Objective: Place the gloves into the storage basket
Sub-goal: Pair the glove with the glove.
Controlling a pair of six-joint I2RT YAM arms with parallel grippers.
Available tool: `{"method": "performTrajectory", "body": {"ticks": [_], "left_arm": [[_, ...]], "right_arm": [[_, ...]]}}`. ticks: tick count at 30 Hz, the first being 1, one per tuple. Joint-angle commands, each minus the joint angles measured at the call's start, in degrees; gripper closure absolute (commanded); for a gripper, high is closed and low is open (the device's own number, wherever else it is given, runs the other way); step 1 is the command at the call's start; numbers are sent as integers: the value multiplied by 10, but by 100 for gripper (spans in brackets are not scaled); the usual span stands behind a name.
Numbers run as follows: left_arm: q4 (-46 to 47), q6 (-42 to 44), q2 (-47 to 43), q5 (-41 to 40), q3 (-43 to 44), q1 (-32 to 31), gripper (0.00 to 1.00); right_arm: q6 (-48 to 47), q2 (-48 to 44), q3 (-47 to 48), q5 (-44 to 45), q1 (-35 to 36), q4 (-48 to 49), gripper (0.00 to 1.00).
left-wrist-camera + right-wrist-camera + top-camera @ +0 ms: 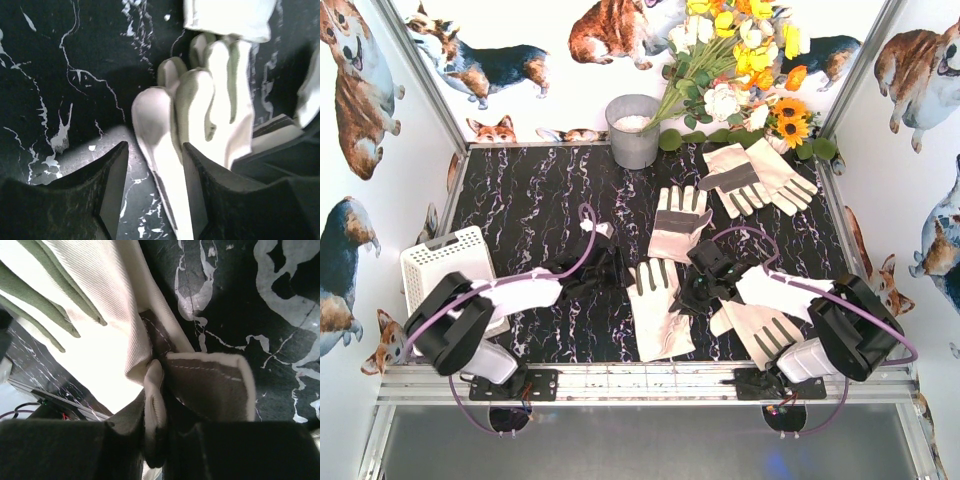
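Arms, top view: left gripper [608, 272], right gripper [705, 285] low over bench [520, 200], right of storage basket [440, 262].
Progress: none seen inside; five gloves [660, 310] outside, right of it.
Left wrist: left gripper partly open, one glove finger between jaws; long axis toward camera.
Right wrist: right gripper clamped on glove fold.

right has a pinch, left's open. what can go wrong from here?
1. Right end effector holds only a thin fold of a glove; it may slip on lifting.
2. Storage basket is far left, past the left end effector; carrying across risks the arms colliding.
3. Left end effector straddles one glove finger; closing may catch just that, leaving the rest dragging.
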Motion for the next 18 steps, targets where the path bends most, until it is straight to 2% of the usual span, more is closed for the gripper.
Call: {"method": "performTrajectory", "body": {"ticks": [1, 5, 11, 18], "left_arm": [[5, 21, -65, -41, 2, -17, 56], [38, 12, -66, 8, -9, -24, 58], [149, 4, -11, 122, -33, -40, 69], [184, -16, 41, 145, -35, -38, 70]], "right_arm": [[-7, 16, 3, 2, -4, 30, 87], [-8, 20, 3, -4, -6, 37, 83], [-27, 12, 15, 7, -6, 20, 80], [-62, -20, 20, 11, -6, 21, 69]]}}
